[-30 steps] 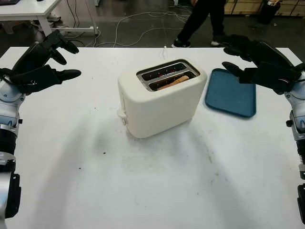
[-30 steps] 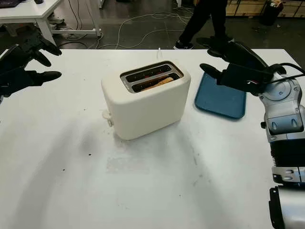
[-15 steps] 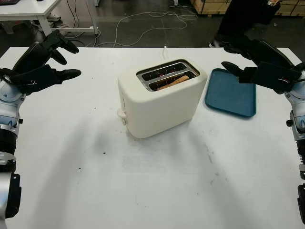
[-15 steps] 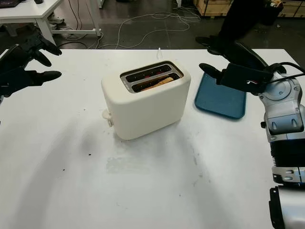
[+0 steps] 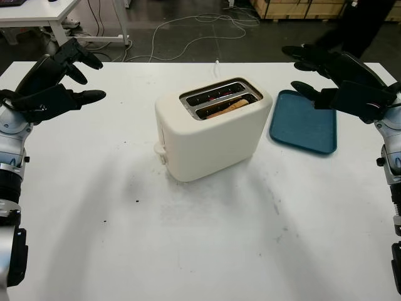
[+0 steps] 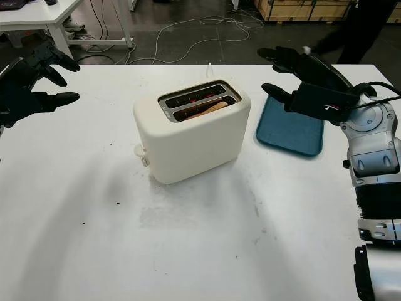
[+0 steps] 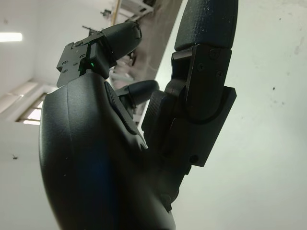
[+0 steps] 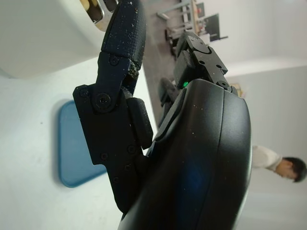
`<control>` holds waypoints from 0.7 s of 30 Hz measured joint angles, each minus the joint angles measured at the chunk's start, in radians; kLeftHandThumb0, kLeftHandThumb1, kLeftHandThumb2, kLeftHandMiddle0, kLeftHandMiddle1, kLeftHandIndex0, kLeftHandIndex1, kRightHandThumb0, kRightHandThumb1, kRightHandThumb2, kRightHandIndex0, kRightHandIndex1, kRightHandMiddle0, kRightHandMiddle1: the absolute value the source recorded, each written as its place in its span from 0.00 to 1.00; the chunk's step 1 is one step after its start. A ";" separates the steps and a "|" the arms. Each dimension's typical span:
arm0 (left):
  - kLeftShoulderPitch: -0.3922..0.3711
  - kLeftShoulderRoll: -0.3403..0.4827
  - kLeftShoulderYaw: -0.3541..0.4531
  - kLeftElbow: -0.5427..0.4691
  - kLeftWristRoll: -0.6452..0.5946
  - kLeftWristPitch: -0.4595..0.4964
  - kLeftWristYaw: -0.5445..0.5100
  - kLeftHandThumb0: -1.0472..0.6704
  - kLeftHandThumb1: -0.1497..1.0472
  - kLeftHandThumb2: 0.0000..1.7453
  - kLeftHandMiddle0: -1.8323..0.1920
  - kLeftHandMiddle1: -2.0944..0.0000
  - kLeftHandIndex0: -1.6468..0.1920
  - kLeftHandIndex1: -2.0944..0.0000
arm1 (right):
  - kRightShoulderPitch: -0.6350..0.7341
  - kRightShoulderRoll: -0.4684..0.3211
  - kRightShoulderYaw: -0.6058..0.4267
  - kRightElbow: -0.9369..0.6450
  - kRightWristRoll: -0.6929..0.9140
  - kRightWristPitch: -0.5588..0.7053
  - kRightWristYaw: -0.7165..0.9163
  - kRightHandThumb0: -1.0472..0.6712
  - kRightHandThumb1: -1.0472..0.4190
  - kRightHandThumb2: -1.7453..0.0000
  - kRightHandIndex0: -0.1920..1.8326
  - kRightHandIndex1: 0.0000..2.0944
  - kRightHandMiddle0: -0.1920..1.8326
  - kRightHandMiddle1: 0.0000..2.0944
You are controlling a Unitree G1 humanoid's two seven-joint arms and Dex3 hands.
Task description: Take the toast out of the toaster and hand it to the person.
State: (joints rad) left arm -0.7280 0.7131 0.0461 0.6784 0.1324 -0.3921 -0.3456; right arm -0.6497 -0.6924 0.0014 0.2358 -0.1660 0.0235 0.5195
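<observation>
A cream two-slot toaster (image 5: 210, 132) stands mid-table. A slice of toast (image 5: 227, 107) sits low in its nearer slot, only its top edge showing. My left hand (image 5: 53, 84) hovers open above the table's far left, well away from the toaster. My right hand (image 5: 335, 78) hovers open above the far right, over the blue tray (image 5: 304, 122). A person (image 5: 363, 25) in dark clothes walks on the floor beyond the table's far right corner.
The toaster's lever knob (image 5: 160, 150) sticks out on its left end, and its white cord (image 5: 216, 66) runs off the far edge. Cables lie on the floor behind. A white desk (image 5: 37, 15) stands at the far left. Bare table lies in front of the toaster.
The person behind the table has walked to the right, from behind the toaster to past the far right corner. Both hands and the toaster have stayed in place.
</observation>
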 measured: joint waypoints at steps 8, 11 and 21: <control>0.000 0.000 0.000 -0.005 -0.001 0.002 0.001 0.00 0.89 0.18 0.91 0.17 0.90 0.31 | 0.000 0.000 0.000 -0.018 -0.001 0.014 0.002 0.10 0.09 0.66 0.10 0.28 0.23 0.01; 0.000 0.000 0.000 -0.003 -0.001 0.002 0.001 0.00 0.89 0.17 0.91 0.17 0.90 0.30 | 0.000 0.000 0.000 -0.018 0.002 0.017 0.003 0.10 0.09 0.66 0.10 0.28 0.23 0.01; 0.000 0.000 0.000 -0.002 -0.003 0.002 -0.001 0.00 0.89 0.17 0.91 0.17 0.90 0.31 | -0.002 0.000 0.000 -0.018 0.002 0.017 0.012 0.11 0.09 0.65 0.10 0.27 0.23 0.00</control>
State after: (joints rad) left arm -0.7280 0.7131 0.0461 0.6766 0.1294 -0.3898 -0.3466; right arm -0.6518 -0.6924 0.0010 0.2181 -0.1643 0.0407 0.5315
